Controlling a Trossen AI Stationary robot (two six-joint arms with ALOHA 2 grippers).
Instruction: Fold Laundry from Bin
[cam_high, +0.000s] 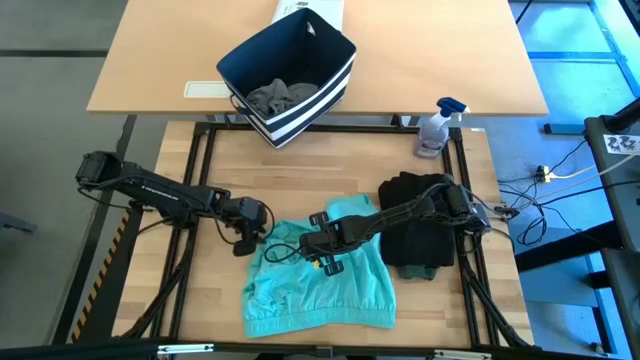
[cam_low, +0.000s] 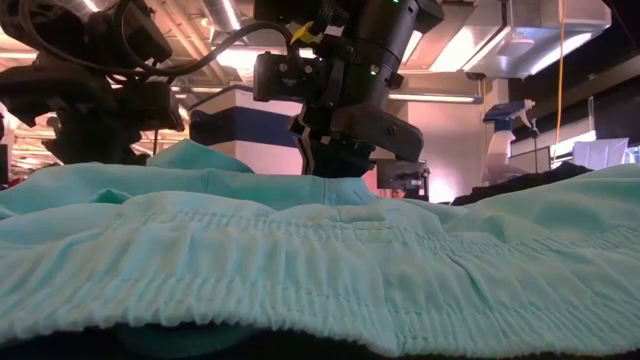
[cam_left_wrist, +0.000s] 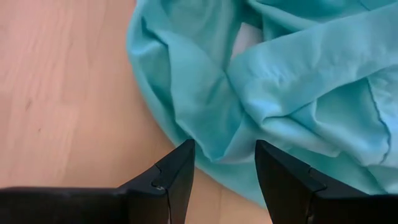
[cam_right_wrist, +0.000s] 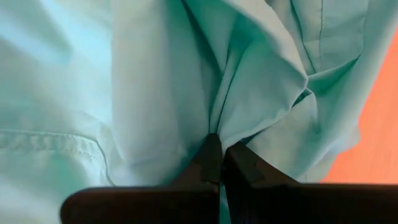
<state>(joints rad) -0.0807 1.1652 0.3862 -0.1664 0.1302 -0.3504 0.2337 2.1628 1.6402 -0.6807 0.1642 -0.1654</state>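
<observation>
A teal garment (cam_high: 320, 285) lies crumpled on the wooden table near its front edge; its gathered hem fills the low view (cam_low: 320, 270). My right gripper (cam_high: 314, 248) is shut on a raised fold near the garment's far middle. My left gripper (cam_high: 244, 246) stands open at the garment's left edge (cam_left_wrist: 186, 134); the edge shows between its fingers, and I cannot tell whether they touch it. The navy bin (cam_high: 290, 70) with white stripes stands tilted on the far table, a grey garment (cam_high: 280, 97) inside it. My right gripper pinches a gathered fold of the teal garment (cam_right_wrist: 214, 127) between its two shut fingers. The fingers slant down from above, from the table's right side. Creases run up to the fingertips (cam_right_wrist: 211, 155); the rest of the garment lies slack on the table.
A folded black garment (cam_high: 420, 215) lies at the right on an olive-green piece (cam_high: 418, 270). A spray bottle (cam_high: 437, 125) stands at the far right, and a white box (cam_high: 312, 12) sits behind the bin. Bare wood (cam_high: 215, 300) lies left of the teal garment.
</observation>
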